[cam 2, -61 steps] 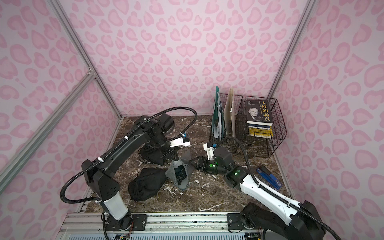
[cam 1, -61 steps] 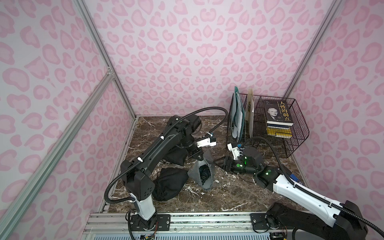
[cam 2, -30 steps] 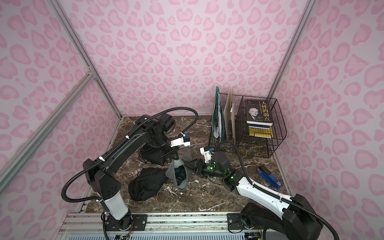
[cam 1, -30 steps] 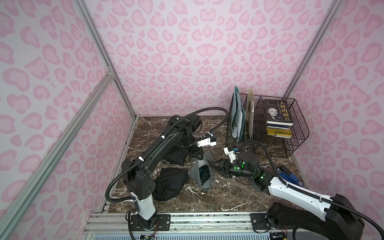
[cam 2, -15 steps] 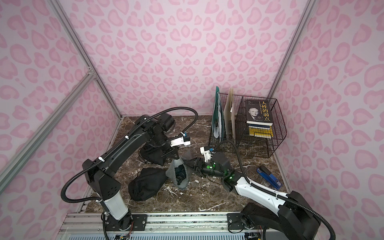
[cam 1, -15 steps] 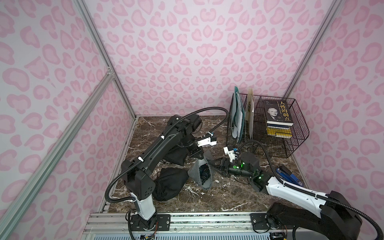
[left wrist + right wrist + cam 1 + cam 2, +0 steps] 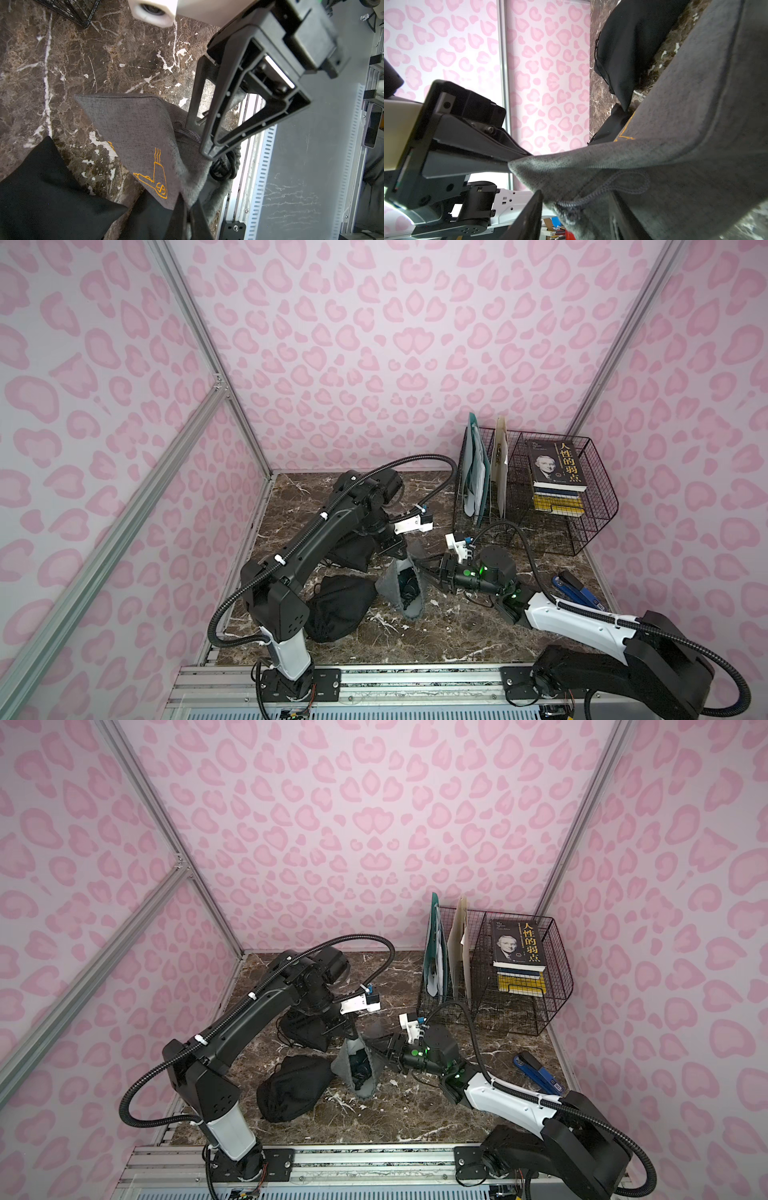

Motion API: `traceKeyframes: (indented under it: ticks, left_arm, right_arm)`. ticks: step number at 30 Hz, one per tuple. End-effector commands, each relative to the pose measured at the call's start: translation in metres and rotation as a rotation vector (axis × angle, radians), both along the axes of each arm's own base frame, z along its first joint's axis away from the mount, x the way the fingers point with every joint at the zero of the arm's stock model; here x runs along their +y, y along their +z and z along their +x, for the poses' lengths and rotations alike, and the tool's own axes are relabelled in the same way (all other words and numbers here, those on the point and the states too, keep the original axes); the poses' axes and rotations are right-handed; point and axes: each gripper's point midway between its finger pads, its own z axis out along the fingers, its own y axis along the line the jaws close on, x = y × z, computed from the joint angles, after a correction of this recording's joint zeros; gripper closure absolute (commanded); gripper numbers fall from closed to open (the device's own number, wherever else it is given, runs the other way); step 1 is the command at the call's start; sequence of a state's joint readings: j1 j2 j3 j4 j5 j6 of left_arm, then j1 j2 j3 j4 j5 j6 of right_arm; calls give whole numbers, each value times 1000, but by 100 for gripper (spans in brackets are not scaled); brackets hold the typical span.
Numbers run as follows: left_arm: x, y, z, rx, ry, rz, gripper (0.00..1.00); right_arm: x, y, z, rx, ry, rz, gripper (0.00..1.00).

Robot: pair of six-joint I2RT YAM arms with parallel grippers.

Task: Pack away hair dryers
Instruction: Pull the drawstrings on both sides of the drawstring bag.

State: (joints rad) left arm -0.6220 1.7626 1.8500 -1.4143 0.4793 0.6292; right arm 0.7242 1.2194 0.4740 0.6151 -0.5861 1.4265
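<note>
Starting over at the left: a plump black pouch [image 7: 336, 608] lies on the marble desk [image 7: 457, 639], and a second black pouch [image 7: 351, 549] sits behind it, half under the left arm. Now the left tool [image 7: 397, 556] is coming down from above with its fingers [image 7: 182, 216] pressed together, pinching the top rim of the grey pouch [image 7: 384, 587] and holding it up off the desk so the mouth gapes towards us. There's the gold dryer outline stitched on its side, clear in the left wrist view.

And inside it, the hair dryer [image 7: 408, 588]! It sits well down in the grey pouch, a dark body in both top views, with its coiled black cord [image 7: 223, 168] peeking out at the mouth.

Moving right, the right tool [image 7: 381, 1047] lies low and level, nosed up to the pouch's opening. Its fingers [image 7: 529, 216] are spread apart, with the rim and drawstring loop lying loose between them.

Further right, a blue stapler [image 7: 575, 587] rests on the desk, well apart from the action. At the back corner stands a wire basket [image 7: 582, 531] with upright folders [image 7: 476, 472] and stacked books [image 7: 555, 462].
</note>
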Motion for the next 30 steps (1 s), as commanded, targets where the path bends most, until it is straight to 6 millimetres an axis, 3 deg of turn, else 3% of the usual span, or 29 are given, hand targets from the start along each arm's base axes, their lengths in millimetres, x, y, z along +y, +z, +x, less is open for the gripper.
traceKeyframes:
  ticks: [1,13,18,22,27,30]
  left_arm:
    - [-2,4,-2,-11,-19,-32,99]
    - [-1,3,0,-30,-22,-26,99]
    - [-2,2,-1,-18,-27,-29,99]
    - [-1,2,0,-23,-33,-22,99]
    - [-2,4,2,-25,-36,-19,99]
    - [-3,3,3,-20,-33,-16,99]
  right_arm:
    - [1,11,6,-23,-27,57,50]
    - [2,13,11,-18,-44,63,59]
    - [-15,7,12,-33,-102,-79,52]
    - [-37,-12,6,11,-160,-162,45]
    - [-45,-28,-6,50,-162,-143,45]
    - [-44,-23,-9,38,-151,-89,44]
